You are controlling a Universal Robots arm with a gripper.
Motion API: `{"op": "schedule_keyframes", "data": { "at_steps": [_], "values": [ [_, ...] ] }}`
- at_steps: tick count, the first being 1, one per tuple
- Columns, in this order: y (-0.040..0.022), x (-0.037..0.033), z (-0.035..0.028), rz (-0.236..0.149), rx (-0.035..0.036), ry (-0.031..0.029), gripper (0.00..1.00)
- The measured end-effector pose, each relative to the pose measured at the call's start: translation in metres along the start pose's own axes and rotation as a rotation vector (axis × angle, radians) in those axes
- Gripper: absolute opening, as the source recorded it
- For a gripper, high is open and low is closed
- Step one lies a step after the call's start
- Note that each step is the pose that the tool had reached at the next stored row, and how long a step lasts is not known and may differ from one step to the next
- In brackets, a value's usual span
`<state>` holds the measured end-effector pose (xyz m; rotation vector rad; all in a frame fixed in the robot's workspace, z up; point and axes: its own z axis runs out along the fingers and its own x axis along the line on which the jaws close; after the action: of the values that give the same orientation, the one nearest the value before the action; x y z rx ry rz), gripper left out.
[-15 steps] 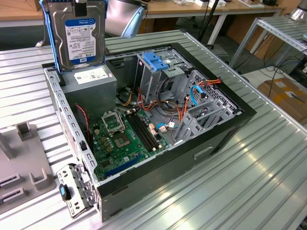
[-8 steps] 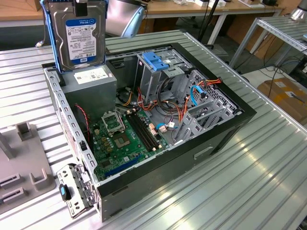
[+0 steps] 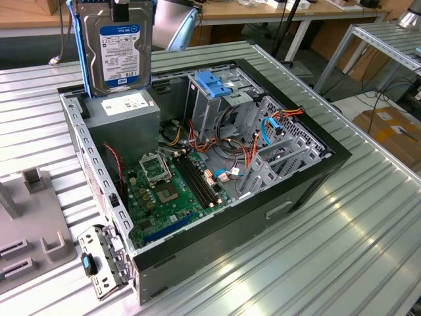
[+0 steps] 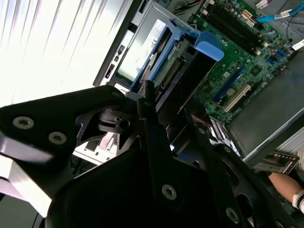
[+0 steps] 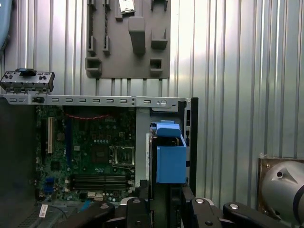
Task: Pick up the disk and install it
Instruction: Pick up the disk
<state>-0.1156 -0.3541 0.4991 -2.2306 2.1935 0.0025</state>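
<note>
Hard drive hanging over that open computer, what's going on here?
A robot arm's gripper is shut on the disk and holds it upright in the air, over the end of the open computer case where the power-supply box sits. The disk is not yet installed: the drive cage with the blue latch stands apart from it, toward the exterior view's right.

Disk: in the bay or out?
Out. The disk hangs upright in the pincer above the open case, clear of the cage.

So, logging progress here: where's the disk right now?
Exterior view's upper left: the disk hangs upright in the gripper, above the power-supply box in the open computer case.
</note>
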Motion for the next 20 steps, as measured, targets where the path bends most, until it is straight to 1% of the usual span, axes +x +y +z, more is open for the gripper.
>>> {"op": "schedule_keyframes", "data": {
  "at_steps": [2,5,10,13,16,18,20],
  "values": [
    [-0.0055,0.0001,0.0001,0.0,0.0,0.0,0.35],
    [-0.01,0.0002,0.0001,0.0,0.0,0.0001,0.35],
    [-0.0206,0.0003,0.0002,0.0,0.0,0.0,0.35],
    [-0.0289,0.0005,0.0002,0.0,0.0,0.0,0.35],
    [-0.0347,0.0006,0.0003,0.0,0.0,0.0,0.35],
    [-0.0402,0.0007,0.0003,0.0,0.0,0.0,0.35],
    [-0.044,0.0007,0.0003,0.0,0.0,0.0,0.35]
  ]
}}
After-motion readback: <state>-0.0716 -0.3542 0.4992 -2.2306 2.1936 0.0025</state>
